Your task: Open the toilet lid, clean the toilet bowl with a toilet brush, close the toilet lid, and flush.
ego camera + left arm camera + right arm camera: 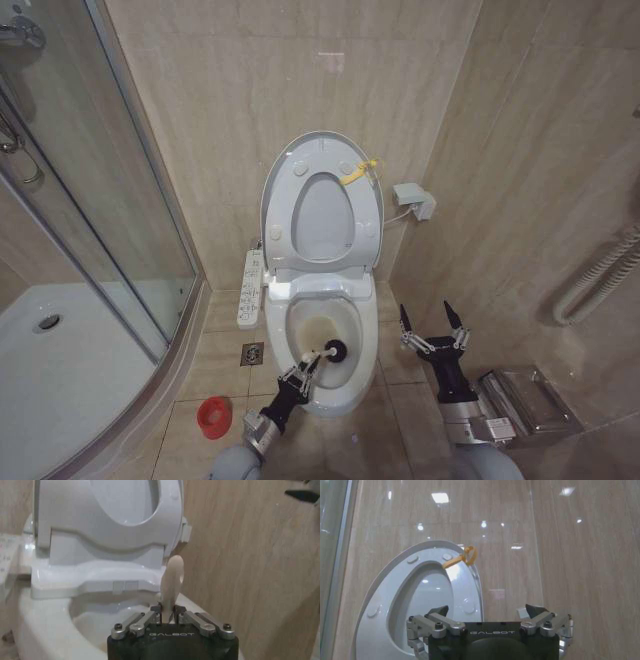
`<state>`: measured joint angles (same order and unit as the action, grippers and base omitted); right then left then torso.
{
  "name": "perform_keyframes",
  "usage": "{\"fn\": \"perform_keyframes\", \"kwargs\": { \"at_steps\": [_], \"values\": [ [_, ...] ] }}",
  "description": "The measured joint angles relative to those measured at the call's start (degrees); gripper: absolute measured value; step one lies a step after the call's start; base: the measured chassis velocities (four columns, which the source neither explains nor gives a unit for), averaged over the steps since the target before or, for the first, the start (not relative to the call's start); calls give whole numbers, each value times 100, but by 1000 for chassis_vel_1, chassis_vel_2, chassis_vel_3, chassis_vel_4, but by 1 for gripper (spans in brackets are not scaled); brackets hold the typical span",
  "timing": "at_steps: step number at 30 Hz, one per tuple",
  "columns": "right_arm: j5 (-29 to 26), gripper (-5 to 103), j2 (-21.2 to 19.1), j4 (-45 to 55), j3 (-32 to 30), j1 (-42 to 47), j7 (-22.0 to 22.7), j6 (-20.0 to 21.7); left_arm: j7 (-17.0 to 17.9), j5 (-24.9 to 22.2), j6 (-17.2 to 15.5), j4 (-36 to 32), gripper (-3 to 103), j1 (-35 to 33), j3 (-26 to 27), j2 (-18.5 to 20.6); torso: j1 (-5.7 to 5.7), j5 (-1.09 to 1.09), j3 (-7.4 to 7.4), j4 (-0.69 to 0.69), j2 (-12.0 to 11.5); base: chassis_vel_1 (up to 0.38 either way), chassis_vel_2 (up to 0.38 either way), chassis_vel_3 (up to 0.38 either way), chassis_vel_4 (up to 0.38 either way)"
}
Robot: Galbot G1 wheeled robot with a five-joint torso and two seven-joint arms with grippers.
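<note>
The toilet lid [322,205] stood raised against the tiled wall, the seat ring up with it and a small yellow tag [358,172] near its top edge. Below it the toilet bowl [322,345] lay uncovered, its inside stained brownish, with a white button panel [250,289] along its side toward the shower. The left gripper [306,366] hung over the front rim of the bowl, its fingers pinched tight on the thin pale handle of the toilet brush [333,351], whose dark round head sat inside the bowl near the front. From the left wrist view the handle [172,583] rose straight up out of the clamped fingers, with the rim of the bowl beneath. The right gripper [432,322] hovered beside the bowl, over the floor near the side wall, its fingers spread wide and holding nothing. A small red round holder [213,415] stood on the floor tiles, near the shower enclosure [150,300] and apart from the bowl.
</note>
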<state>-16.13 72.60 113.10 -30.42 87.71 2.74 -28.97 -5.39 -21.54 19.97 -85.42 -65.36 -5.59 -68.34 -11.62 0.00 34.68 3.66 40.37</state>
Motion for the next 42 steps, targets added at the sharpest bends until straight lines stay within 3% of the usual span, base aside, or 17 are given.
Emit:
{"fn": "perform_keyframes", "kwargs": {
  "at_steps": [8,17,21,29,35,42],
  "values": [
    [-4,100,-9,-8,30,-14,0,5,69,-72,-57,427,15,298,136,-151,-1,-1,0,3,0,0,0,0,0],
    [-2,100,32,1,30,-37,0,14,-1,-182,-47,-673,15,-253,265,325,0,0,0,0,0,0,0,0,0],
    [8,100,87,1,34,-49,0,19,-61,-146,-39,-776,15,-362,117,289,0,0,0,0,0,0,0,0,0],
    [65,100,140,43,21,52,-4,19,-107,-116,37,130,15,80,12,-157,0,0,0,2,-1,0,0,0,0],
    [83,100,155,102,2,114,-5,12,-98,-123,69,580,15,339,138,-210,-2,-1,1,4,-1,0,0,0,0],
    [80,100,116,148,-37,119,-3,-22,-94,-160,90,-238,15,-53,348,264,-1,-1,1,0,-1,0,0,0,0]
  ]
}}
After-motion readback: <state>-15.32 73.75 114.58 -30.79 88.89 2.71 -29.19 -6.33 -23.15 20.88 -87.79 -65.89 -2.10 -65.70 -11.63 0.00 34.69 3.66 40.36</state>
